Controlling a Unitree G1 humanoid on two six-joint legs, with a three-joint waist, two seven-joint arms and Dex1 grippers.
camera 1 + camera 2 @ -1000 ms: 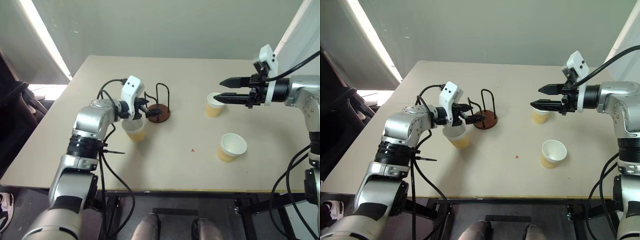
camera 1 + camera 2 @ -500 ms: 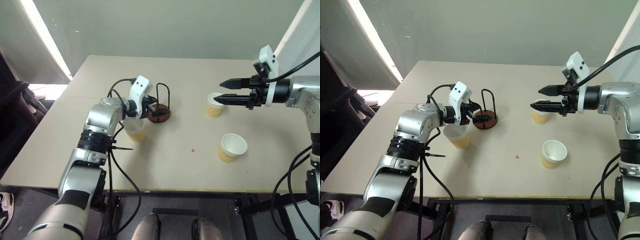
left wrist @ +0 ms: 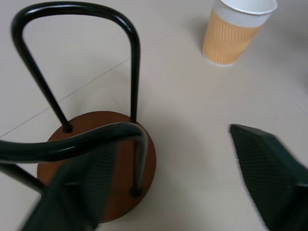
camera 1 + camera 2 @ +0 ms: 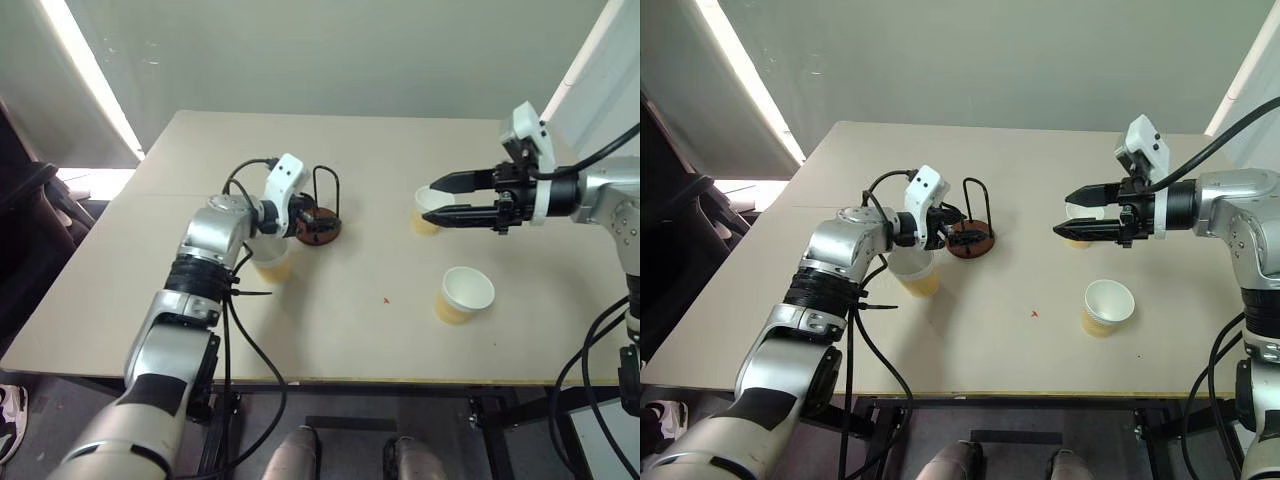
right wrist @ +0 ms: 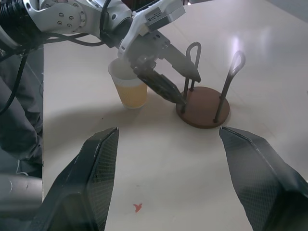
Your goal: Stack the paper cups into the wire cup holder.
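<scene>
A bright strip of light (image 4: 85,75) slants down the grey wall left of the beige table (image 4: 360,310). The left gripper (image 5: 168,79), fingers apart and empty, reaches the wire cup holder (image 4: 320,212). Three paper cups (image 4: 463,294) stand apart. The right gripper (image 4: 445,200) hovers spread, empty.

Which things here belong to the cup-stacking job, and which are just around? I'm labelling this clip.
Job: three paper cups; wire cup holder; left gripper; right gripper.
Around: table; small red mark.
</scene>
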